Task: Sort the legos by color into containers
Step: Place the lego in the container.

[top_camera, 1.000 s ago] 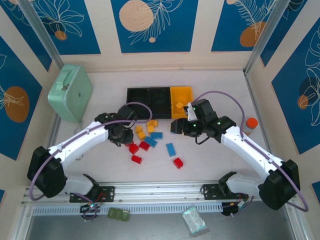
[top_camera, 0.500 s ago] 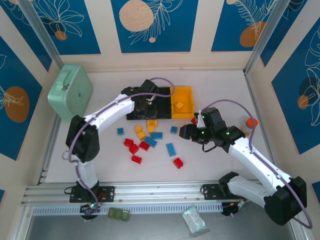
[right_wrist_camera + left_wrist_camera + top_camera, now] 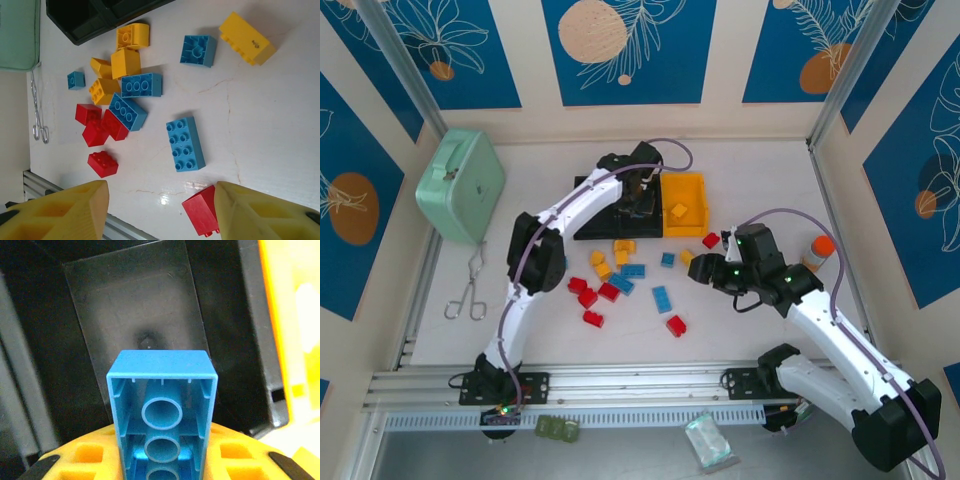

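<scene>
My left gripper (image 3: 642, 196) hangs over the middle black bin (image 3: 632, 222) of the containers, shut on a blue brick (image 3: 162, 410) held end-on. That bin's bare floor (image 3: 135, 315) lies below it, with the yellow bin (image 3: 295, 315) to its right. One yellow brick (image 3: 678, 211) lies in the yellow bin (image 3: 692, 183). My right gripper (image 3: 705, 272) is open above the table, nothing between its fingers (image 3: 65, 210). A red brick (image 3: 202, 210) lies beside its right finger, a blue 2x4 brick (image 3: 185, 144) beyond it. Red, blue and yellow legos (image 3: 610, 285) are scattered in front of the bins.
A mint-green case (image 3: 460, 185) stands at the back left. Metal tongs (image 3: 468, 295) lie on the table's left side. An orange-capped bottle (image 3: 820, 250) stands near the right wall. The left black bin (image 3: 595, 190) adjoins the middle one.
My left arm has swung from the brick pile up to the black bins, carrying the blue brick. My right gripper has drawn back from the yellow bin toward the near right.
</scene>
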Controlling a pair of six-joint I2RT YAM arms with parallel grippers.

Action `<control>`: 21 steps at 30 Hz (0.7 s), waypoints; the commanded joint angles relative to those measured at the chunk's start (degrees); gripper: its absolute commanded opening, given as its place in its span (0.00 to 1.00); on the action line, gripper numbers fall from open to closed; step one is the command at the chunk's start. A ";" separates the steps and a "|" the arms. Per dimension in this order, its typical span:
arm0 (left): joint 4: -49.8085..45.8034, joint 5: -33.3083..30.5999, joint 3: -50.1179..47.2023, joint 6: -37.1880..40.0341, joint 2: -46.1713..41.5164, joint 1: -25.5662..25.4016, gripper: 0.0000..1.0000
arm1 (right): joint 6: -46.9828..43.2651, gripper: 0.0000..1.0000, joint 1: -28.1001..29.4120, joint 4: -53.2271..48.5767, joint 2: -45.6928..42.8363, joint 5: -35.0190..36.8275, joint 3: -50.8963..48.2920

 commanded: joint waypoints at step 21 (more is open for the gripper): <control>-5.03 -0.84 7.65 0.02 5.83 0.21 0.49 | 0.22 0.58 -2.34 -0.29 -1.81 -2.48 -2.52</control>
